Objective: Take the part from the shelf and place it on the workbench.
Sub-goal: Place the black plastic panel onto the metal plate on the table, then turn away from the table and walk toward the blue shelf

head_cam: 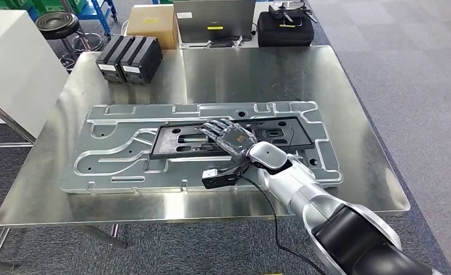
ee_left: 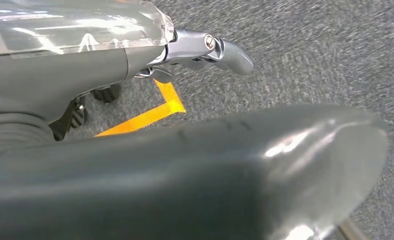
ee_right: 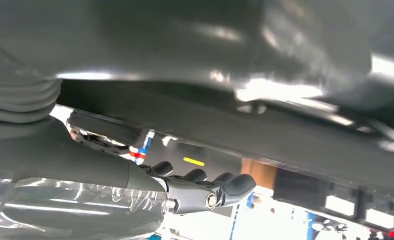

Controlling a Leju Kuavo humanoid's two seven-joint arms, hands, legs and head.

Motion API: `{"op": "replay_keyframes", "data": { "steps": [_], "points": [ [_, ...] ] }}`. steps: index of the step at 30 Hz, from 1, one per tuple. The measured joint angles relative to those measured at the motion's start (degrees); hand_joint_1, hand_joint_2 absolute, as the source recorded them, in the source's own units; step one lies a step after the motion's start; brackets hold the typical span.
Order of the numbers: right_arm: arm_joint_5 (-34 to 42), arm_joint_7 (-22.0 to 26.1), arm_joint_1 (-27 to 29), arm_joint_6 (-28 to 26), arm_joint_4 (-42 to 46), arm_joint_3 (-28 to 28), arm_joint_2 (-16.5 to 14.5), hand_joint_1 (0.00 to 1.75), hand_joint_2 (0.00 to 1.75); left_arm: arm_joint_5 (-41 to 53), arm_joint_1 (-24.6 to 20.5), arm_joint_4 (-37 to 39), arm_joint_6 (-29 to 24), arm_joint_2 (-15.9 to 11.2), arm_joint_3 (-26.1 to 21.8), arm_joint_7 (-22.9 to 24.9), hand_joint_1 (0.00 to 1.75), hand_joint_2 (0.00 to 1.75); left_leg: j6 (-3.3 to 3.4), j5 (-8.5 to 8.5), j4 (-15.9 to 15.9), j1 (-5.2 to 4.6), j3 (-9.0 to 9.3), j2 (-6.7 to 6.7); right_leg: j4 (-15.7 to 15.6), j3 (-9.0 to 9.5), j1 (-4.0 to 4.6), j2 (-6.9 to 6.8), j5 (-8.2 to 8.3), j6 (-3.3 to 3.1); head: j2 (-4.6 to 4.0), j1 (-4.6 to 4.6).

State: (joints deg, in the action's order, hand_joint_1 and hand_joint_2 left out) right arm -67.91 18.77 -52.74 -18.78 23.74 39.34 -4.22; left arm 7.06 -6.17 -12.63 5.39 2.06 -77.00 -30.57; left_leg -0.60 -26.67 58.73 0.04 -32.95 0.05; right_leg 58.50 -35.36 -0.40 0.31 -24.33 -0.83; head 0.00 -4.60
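The part, a flat black rectangular frame (head_cam: 177, 142), lies on a large silver stamped plate (head_cam: 114, 154) on the steel workbench (head_cam: 240, 74). My right hand (head_cam: 231, 137) reaches over the frame's right-middle section, with its fingers stretched out flat above it. In the right wrist view the dark fingers (ee_right: 210, 192) stand a little apart from the black frame (ee_right: 285, 145), with background showing between them. The thick thumb lies on the frame's other side. My left hand (ee_left: 134, 150) hangs over grey carpet, one finger (ee_left: 225, 50) extended, holding nothing.
Two black boxes (head_cam: 130, 59) sit at the workbench's far left corner. Behind the bench are a cardboard box (head_cam: 152, 24), a black case (head_cam: 285, 28) and a stool (head_cam: 58, 24). A white cabinet (head_cam: 11, 63) stands to the left. Orange floor tape (ee_left: 154, 112) runs below my left hand.
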Motion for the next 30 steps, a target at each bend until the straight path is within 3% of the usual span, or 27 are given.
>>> {"op": "replay_keyframes", "data": {
  "steps": [2,4,5,6,7,8,10,11,13,15,16,19,20,21,22,24,26,28,30],
  "points": [
    [1.3,0.3,0.0,-1.9,0.5,-0.6,0.0,0.00,0.00,0.0,0.0,0.0,0.0,0.0,0.0,0.0,0.00,0.00,-0.55,-2.66,4.4,0.21,-1.94,-0.02,-0.5,0.35,-0.32,-0.07,0.19,-0.41,0.00,0.00],
    [3.3,1.0,0.4,-4.9,2.0,-1.6,0.2,0.00,0.00,0.0,0.0,0.0,0.1,-0.1,0.0,0.0,0.00,0.00,-1.08,-5.88,12.0,0.53,-5.58,-0.02,-0.5,0.39,-0.34,-0.07,0.14,-0.55,0.00,0.00],
    [4.4,1.2,1.0,-6.5,3.4,-2.2,0.4,0.00,0.00,0.1,0.1,0.0,0.1,-0.1,0.0,0.0,0.00,0.00,-1.30,-6.47,14.6,0.71,-6.96,-0.01,-0.5,0.41,-0.35,-0.06,0.09,-0.53,0.00,0.00],
    [5.4,1.2,1.8,-8.0,5.5,-2.9,0.8,0.00,0.00,0.1,0.2,0.0,0.1,-0.1,0.0,0.1,0.00,0.00,-1.47,-5.94,15.1,0.88,-7.41,0.00,-0.5,0.47,-0.38,-0.05,0.02,-0.45,0.00,0.00],
    [6.1,0.9,2.8,-9.3,8.1,-3.7,1.4,0.00,0.00,0.1,0.2,0.0,0.1,-0.1,0.0,0.1,0.00,0.00,-1.59,-4.31,13.3,1.05,-6.73,0.01,-0.4,0.56,-0.44,-0.03,-0.09,-0.30,0.00,0.01],
    [6.6,0.3,4.1,-10.6,11.5,-4.5,2.2,0.00,0.00,0.1,0.3,0.0,0.1,-0.1,-0.1,0.1,0.00,0.00,-1.68,-2.00,9.6,1.24,-5.12,0.03,-0.3,0.66,-0.50,-0.01,-0.25,-0.06,0.00,0.01],
    [6.4,-1.4,7.6,-13.9,19.8,-6.6,4.2,0.00,0.00,0.1,0.3,0.0,0.0,-0.2,-0.3,0.3,0.00,0.00,-1.53,0.91,2.4,1.30,-1.76,-0.04,0.1,0.70,-0.43,-0.07,-0.62,0.57,0.00,0.01],
    [5.8,-2.1,9.9,-16.0,24.8,-8.0,5.2,0.00,0.00,0.1,0.3,0.0,0.0,-0.2,-0.4,0.4,0.00,0.00,-1.25,1.34,0.5,1.23,-0.87,-0.12,0.2,0.68,-0.34,-0.15,-0.72,0.90,0.00,0.00],
    [4.5,-1.1,16.8,-19.4,37.8,-12.6,7.0,0.00,0.00,0.1,0.6,0.0,0.0,-0.1,-0.6,0.5,0.00,0.00,-0.39,1.10,-0.2,1.02,-0.58,-0.41,0.0,0.87,-0.16,-0.44,-0.80,1.57,0.00,0.00],
    [6.7,5.1,25.8,-20.9,53.5,-19.9,7.3,0.00,0.00,0.1,1.1,0.0,0.1,0.0,-1.0,0.2,0.00,0.00,0.50,1.12,-0.5,1.11,-0.33,-0.66,0.4,1.09,-0.27,-0.67,-1.58,2.29,0.00,0.01],
    [10.1,9.4,30.1,-21.2,61.6,-24.6,7.0,0.00,0.00,0.1,1.3,0.0,0.3,0.0,-1.3,-0.1,0.00,0.00,1.03,1.15,-0.7,1.15,-0.18,-0.73,1.8,0.61,-0.37,-0.67,-2.74,2.54,0.00,0.01],
    [23.1,17.9,42.0,-21.7,79.1,-39.4,6.3,0.00,0.00,0.1,1.8,0.0,1.6,0.2,-2.0,-0.9,0.00,0.00,2.06,0.97,-0.8,0.95,0.03,-1.04,12.3,-4.10,-0.39,-0.37,-8.28,2.86,0.00,0.01],
    [26.4,19.2,45.9,-21.7,83.0,-44.0,6.3,0.00,0.00,0.0,2.1,0.0,2.3,0.2,-2.1,-1.2,0.00,0.00,2.18,0.88,-0.8,0.80,0.08,-1.17,15.2,-5.63,-0.35,-0.29,-9.26,2.85,0.00,0.01],
    [28.9,20.0,49.6,-21.7,86.0,-47.9,6.3,0.00,0.00,0.0,2.3,0.0,3.0,0.2,-2.2,-1.4,0.00,0.00,2.29,0.77,-0.8,0.61,0.15,-1.23,16.3,-6.30,-0.32,-0.26,-9.19,2.74,0.00,0.01],
    [30.8,20.3,52.8,-21.7,88.5,-51.4,6.3,0.00,0.00,0.0,2.5,0.0,3.7,0.3,-2.3,-1.5,0.00,0.00,2.35,0.67,-0.7,0.37,0.24,-1.22,15.0,-5.79,-0.29,-0.25,-8.05,2.50,0.00,0.01],
    [33.2,20.5,57.2,-21.6,92.2,-57.5,6.3,0.00,0.00,0.0,2.5,0.0,5.0,0.6,-2.3,-1.6,0.00,0.00,2.37,0.46,-0.7,-0.09,0.47,-0.92,7.4,-2.05,0.05,-0.31,-4.47,1.59,0.00,0.01],
    [34.0,20.5,60.6,-21.3,94.5,-62.3,6.2,0.00,0.00,0.0,2.2,0.0,5.7,0.9,-2.3,-1.9,0.00,0.00,2.12,0.12,-0.6,-0.51,0.67,-0.60,1.3,1.14,0.53,-0.41,-2.36,0.82,0.00,0.01],
    [32.8,20.5,63.3,-19.6,94.9,-66.3,5.5,0.00,0.00,0.1,2.1,0.0,6.0,1.1,-2.3,-2.2,0.00,0.00,1.59,-0.10,-0.7,-0.62,0.86,-0.45,0.1,1.80,0.77,-0.40,-2.00,0.49,0.00,0.01],
    [31.2,20.5,64.7,-16.9,93.9,-70.6,4.1,0.00,0.00,0.1,2.0,0.0,6.5,1.0,-2.4,-2.3,0.00,0.00,1.02,-0.44,-0.4,-0.65,0.98,-0.37,-0.4,1.95,0.47,-0.40,-1.48,0.13,0.00,0.01]
  ]
}}
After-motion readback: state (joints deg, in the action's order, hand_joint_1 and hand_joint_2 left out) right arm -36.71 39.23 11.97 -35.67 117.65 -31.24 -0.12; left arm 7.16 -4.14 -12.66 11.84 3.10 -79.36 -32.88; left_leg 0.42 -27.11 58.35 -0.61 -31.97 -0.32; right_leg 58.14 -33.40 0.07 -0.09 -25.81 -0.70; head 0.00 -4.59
